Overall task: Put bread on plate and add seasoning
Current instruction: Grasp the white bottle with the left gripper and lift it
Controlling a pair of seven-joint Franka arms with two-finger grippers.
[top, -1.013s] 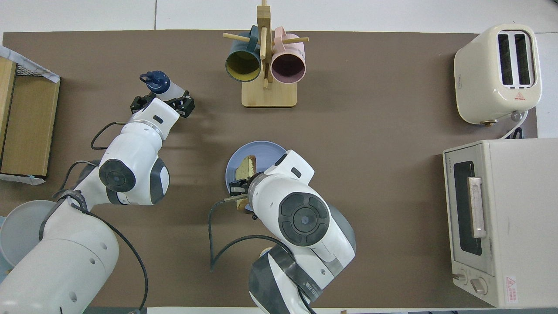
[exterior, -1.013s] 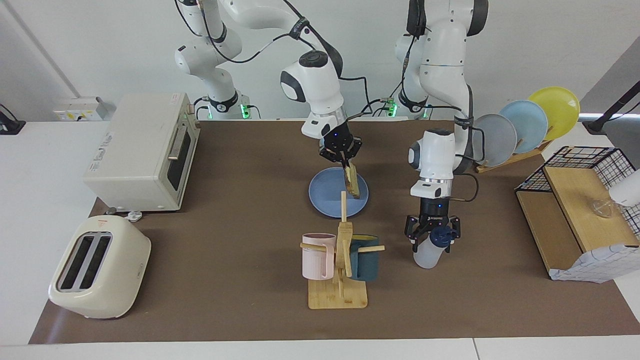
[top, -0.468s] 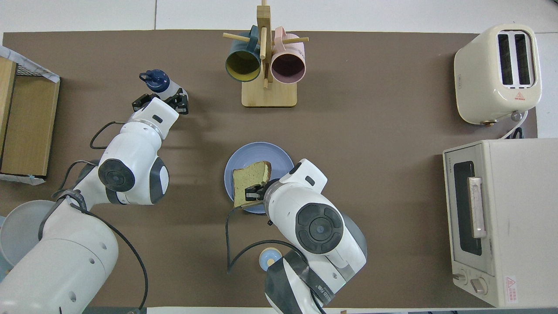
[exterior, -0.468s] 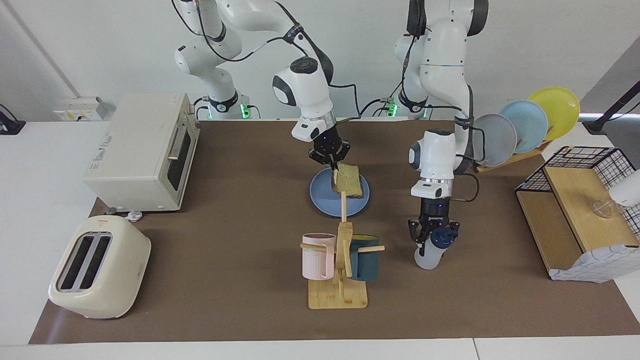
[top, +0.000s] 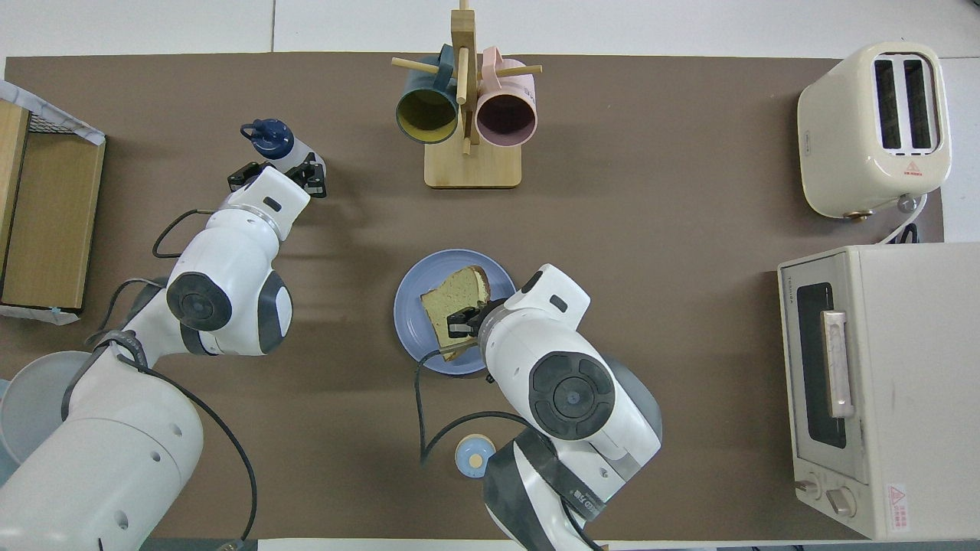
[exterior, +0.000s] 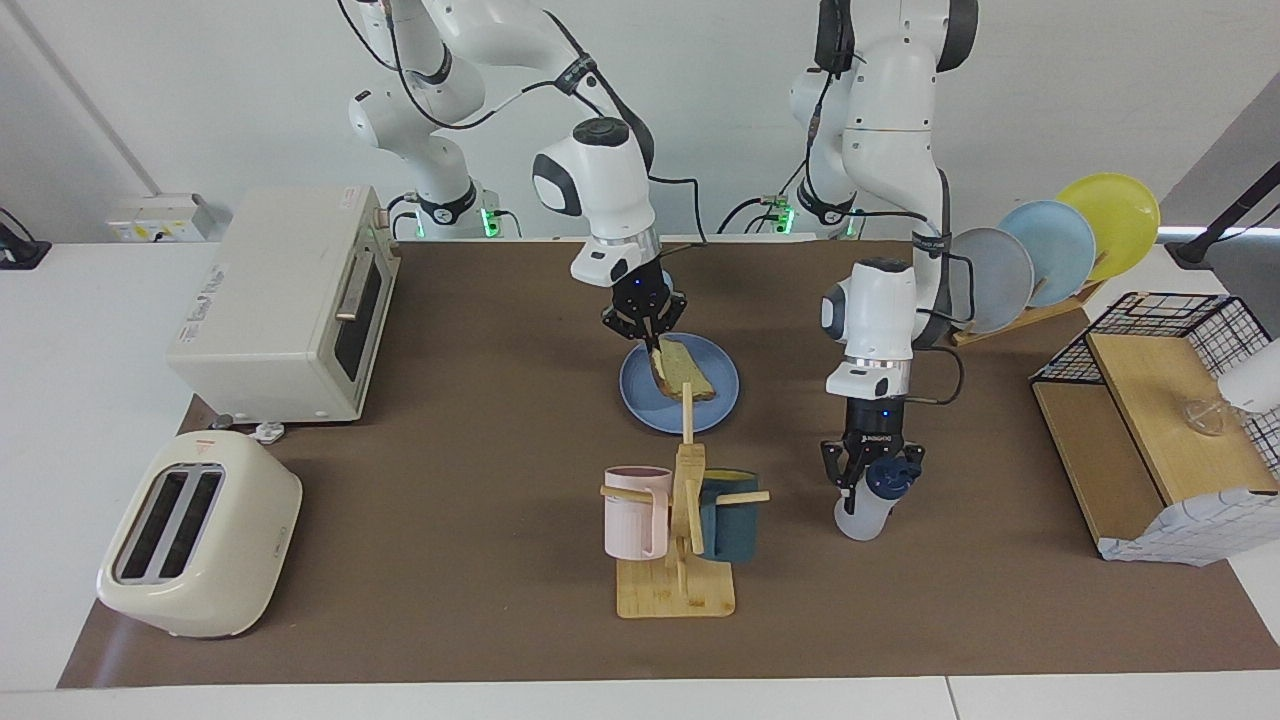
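As I lay it down, bread [exterior: 685, 368]: a second ago it hung on edge over the plate; now it hangs tilted over it, one edge still in my grip
Right gripper [exterior: 650, 335]: my fingers are pinched on the bread's edge, over the plate's middle
Left gripper [exterior: 868, 478]: a second ago my jaws stood wide around the seasoning; now they are closing around its neck just below the cap
Meaning for the task: I judge the placing all but done, with only the last lowering and the release left; the seasoning is being gripped, not yet ready to be lifted
Plate [exterior: 640, 400]: at the middle of the table [exterior: 450, 420]; flat, round, medium blue, smooth, with a slightly raised rim
Bread, make: a square slice with a pale yellow-green matt face and a darker tan crust
Seasoning [exterior: 862, 512]: standing on the table toward the left arm's end, farther from the robots than the plate; a small conical bottle of translucent white plastic with a dark navy cap and loop
Table, make: covered in a matt brown mat
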